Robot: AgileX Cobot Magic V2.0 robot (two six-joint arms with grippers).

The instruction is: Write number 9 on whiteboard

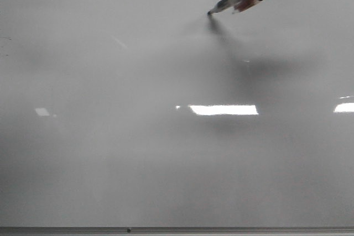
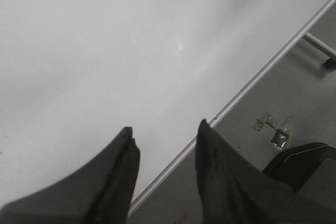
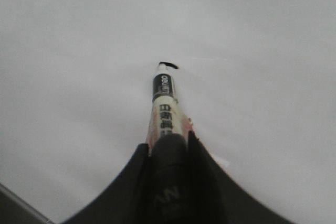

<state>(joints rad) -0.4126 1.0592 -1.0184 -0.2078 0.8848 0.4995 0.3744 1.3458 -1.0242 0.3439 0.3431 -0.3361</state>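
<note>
**Right wrist view: marker tip at the board, stroke barely begun**

The right claw (image 3: 169,145) is clamped on the marker (image 3: 164,103), its tip touching the whiteboard (image 1: 110,164) upper right. The number 9 (image 3: 169,65) is only a short black dash. Keep pressure light and even, curving steadily round. The left claw (image 2: 164,135) hangs apart, empty.

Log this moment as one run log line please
right gripper: shut on marker | marker tip on whiteboard | short black mark at tip, no 9 yet | left gripper: open, holding nothing

glossy smooth whiteboard (image 1: 138,164), printed plastic marker (image 3: 164,108)
</note>
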